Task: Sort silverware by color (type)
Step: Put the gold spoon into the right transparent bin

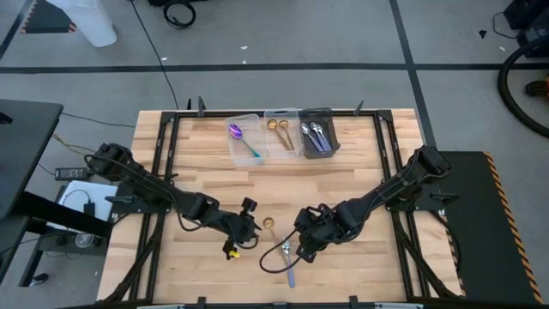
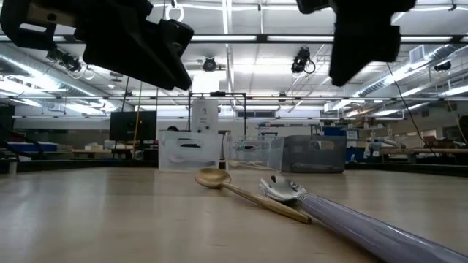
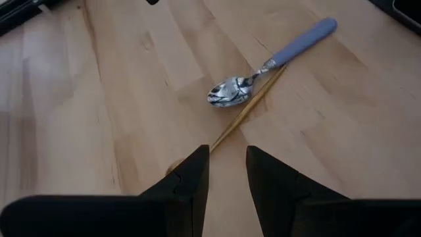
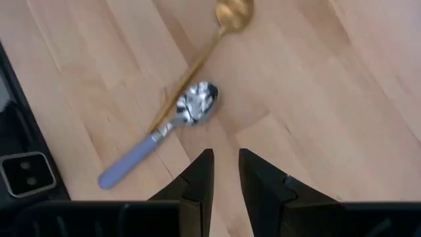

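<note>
A gold spoon lies flat on the wooden table near its near edge. A silver spoon with a lavender handle lies beside it, its neck crossing the gold handle. In the low view the gold bowl is behind the silver bowl. My left gripper hovers open just left of the gold bowl, whose end is hidden behind one finger. My right gripper hovers open just right of the silver spoon. Both grippers stay above the tabletop.
Three bins stand in a row at the table's far edge: a clear one with a purple-teal spoon, a clear one with gold pieces, and a dark grey one with silver pieces. Bare wood lies between the bins and the spoons.
</note>
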Controlling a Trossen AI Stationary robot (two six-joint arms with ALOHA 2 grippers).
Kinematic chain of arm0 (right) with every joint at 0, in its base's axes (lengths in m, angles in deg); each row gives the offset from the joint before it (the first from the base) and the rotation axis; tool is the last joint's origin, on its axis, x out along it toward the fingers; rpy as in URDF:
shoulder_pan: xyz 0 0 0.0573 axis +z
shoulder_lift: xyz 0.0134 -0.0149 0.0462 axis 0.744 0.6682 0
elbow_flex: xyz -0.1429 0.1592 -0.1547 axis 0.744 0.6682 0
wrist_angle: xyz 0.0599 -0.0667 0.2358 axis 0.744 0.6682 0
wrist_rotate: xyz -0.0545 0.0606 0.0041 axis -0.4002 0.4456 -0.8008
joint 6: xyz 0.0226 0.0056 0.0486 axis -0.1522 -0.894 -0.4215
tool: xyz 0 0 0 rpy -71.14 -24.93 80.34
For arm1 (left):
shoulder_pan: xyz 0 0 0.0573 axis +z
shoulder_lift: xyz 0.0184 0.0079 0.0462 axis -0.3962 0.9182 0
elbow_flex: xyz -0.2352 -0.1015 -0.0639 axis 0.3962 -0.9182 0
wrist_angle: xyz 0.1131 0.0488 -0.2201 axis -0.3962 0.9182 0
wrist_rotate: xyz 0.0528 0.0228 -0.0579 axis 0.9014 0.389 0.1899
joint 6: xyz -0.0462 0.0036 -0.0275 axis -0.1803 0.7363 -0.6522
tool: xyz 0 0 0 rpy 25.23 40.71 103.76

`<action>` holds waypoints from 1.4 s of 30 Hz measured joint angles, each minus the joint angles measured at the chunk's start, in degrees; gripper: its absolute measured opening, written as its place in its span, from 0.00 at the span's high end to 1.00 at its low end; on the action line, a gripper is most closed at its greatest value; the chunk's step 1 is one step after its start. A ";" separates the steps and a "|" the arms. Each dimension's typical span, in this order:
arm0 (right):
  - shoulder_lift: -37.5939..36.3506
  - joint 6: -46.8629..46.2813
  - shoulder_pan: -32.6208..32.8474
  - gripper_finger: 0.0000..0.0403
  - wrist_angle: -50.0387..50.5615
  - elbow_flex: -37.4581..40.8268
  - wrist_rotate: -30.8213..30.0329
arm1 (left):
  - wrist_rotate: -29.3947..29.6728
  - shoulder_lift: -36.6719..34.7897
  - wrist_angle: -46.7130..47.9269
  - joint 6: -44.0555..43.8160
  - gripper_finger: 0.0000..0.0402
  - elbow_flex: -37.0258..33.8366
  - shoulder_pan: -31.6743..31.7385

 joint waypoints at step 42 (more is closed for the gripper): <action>0.00 -4.99 4.72 0.80 -0.17 3.85 -1.05 | -7.79 17.42 11.37 6.67 0.70 17.65 4.98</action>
